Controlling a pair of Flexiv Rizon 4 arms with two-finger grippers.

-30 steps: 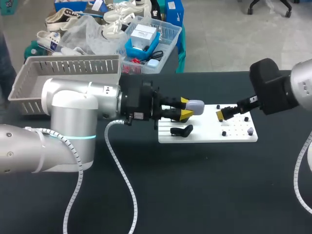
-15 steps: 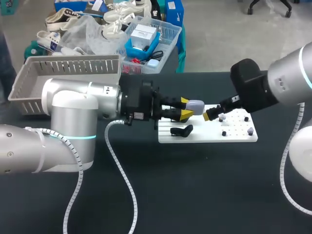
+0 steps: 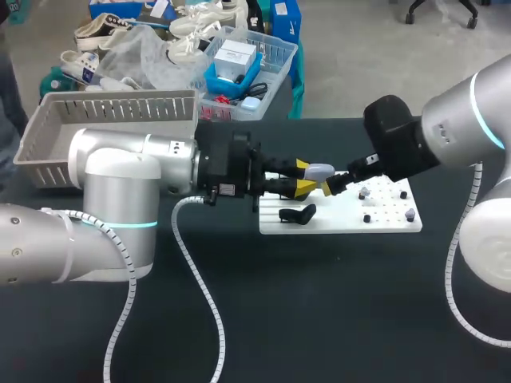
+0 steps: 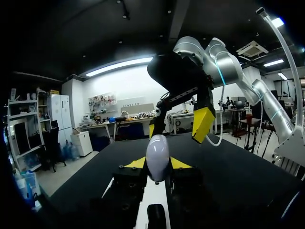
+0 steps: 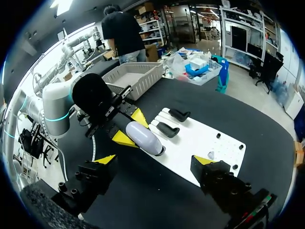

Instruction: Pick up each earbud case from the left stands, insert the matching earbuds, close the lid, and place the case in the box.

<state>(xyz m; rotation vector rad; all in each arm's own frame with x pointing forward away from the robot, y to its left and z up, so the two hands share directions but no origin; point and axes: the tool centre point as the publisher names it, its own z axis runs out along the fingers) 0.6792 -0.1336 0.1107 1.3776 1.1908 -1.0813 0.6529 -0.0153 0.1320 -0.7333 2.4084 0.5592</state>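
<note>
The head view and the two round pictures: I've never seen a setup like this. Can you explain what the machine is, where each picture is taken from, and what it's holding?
This is a robot with two silver arms working at a black table. The large picture looks down from a camera above and behind the robot. Each round picture comes from a camera on one arm's wrist, looking out along its fingers. The left gripper, with two yellow-tipped fingers, is shut on a pale rounded earbud case, held just over a white board. The right gripper is open, close in front of the case. Three black stands sit on the board, and a grey basket stands at the table's far left.
</note>
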